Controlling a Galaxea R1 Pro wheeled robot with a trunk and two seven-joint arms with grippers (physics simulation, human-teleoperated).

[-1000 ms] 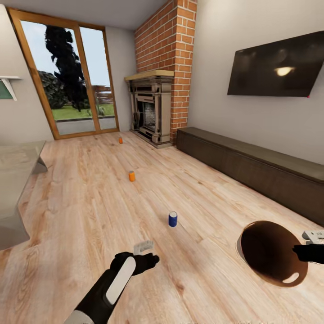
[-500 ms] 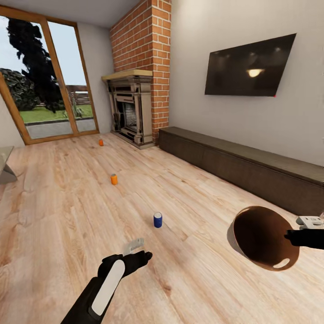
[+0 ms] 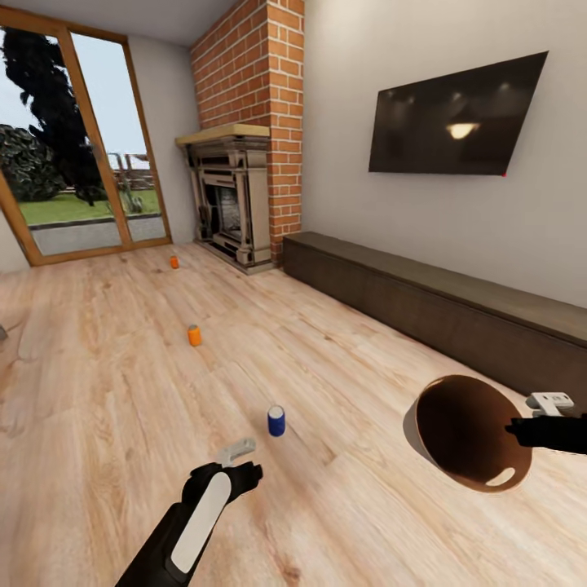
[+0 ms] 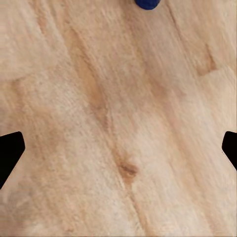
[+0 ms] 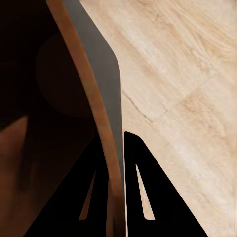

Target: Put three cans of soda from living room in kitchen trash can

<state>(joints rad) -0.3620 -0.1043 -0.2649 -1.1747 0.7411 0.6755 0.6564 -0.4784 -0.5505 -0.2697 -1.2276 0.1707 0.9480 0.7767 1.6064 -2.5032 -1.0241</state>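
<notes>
**Counting the Room**

Two orange cans (image 3: 194,335) (image 3: 174,262) on the wood floor (image 3: 342,359). One blue can (image 3: 276,421). One brown-inside bucket (image 3: 469,432). Two robot grippers, left (image 3: 242,458) and right (image 3: 545,414). One brick fireplace (image 3: 232,200). One dark TV (image 3: 452,114). One long low cabinet (image 3: 440,297). One big glass door (image 3: 77,147).

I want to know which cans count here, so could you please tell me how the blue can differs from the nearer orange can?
The blue can is dark blue; the nearer orange can is bright orange. The blue can stands closer to the robot, just ahead of the left pincer, while the orange one stands farther off toward the fireplace. Both stand upright on the wood floor, alike in shape, with pale tops.
</notes>
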